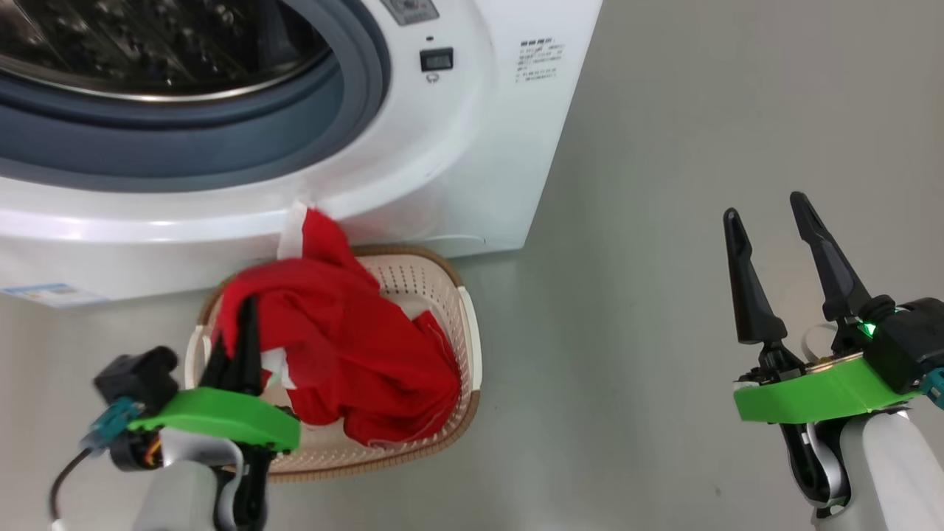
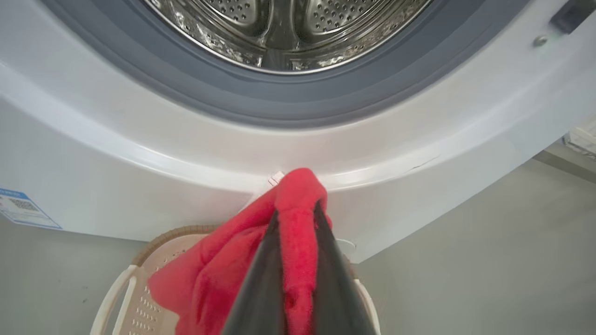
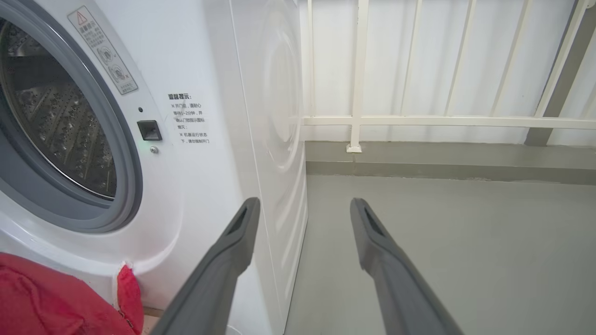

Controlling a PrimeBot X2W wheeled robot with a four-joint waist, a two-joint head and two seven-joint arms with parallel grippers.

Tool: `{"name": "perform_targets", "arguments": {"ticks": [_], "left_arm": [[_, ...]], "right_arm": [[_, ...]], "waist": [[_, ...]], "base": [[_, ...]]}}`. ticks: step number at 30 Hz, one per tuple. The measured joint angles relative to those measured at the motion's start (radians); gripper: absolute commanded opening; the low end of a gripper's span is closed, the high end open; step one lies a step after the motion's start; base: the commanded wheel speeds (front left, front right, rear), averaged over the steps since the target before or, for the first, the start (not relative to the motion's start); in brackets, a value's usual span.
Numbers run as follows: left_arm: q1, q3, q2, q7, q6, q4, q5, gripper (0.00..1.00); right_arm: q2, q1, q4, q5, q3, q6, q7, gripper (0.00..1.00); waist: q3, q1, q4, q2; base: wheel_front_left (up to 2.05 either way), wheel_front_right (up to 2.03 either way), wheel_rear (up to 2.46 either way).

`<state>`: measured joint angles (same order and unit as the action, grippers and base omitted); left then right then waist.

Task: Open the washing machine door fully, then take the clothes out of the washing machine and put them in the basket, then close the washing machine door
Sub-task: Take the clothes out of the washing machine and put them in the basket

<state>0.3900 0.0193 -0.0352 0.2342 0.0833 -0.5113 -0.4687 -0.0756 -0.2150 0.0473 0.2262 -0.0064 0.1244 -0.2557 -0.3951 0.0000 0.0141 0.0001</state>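
Observation:
The white washing machine (image 1: 457,147) stands with its mouth uncovered, grey rubber ring and steel drum (image 2: 279,28) showing; its door is out of view. The clothes (image 1: 354,346), a bright red bundle with a little white cloth, hang over the cream basket (image 1: 466,324) on the floor against the machine's front. My left gripper (image 1: 243,317) is shut on a fold of the red cloth (image 2: 298,242), lifted above the basket (image 2: 116,288) just below the machine's lower front. My right gripper (image 1: 765,206) hovers open and empty over the floor at the right, its fingers (image 3: 233,246) beside the machine's corner.
Grey floor (image 1: 664,295) spreads to the right of the machine. A white railing (image 3: 419,121) and a low kerb close off the far side. A blue and white label (image 1: 44,293) sits low on the machine's front at the left.

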Motion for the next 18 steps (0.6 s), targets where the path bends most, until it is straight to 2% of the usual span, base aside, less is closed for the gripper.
{"name": "perform_targets", "arguments": {"ticks": [10,18], "left_arm": [[0.171,0.039,0.006,0.013,0.032,-0.364,-0.030,0.00],[0.273,0.089,0.009,0.014,0.039,-0.545,-0.080,0.00]], "right_arm": [[-0.011,-0.061,-0.013,0.000,0.022,0.000,0.000,1.00],[-0.015,-0.092,-0.013,0.000,0.033,0.000,0.000,1.00]], "waist": [[-0.089,0.0000,0.004,0.0000],[-0.141,0.0000,0.014,0.0000]], "base": [[0.00,0.00,0.00],[0.00,0.00,0.00]]}}
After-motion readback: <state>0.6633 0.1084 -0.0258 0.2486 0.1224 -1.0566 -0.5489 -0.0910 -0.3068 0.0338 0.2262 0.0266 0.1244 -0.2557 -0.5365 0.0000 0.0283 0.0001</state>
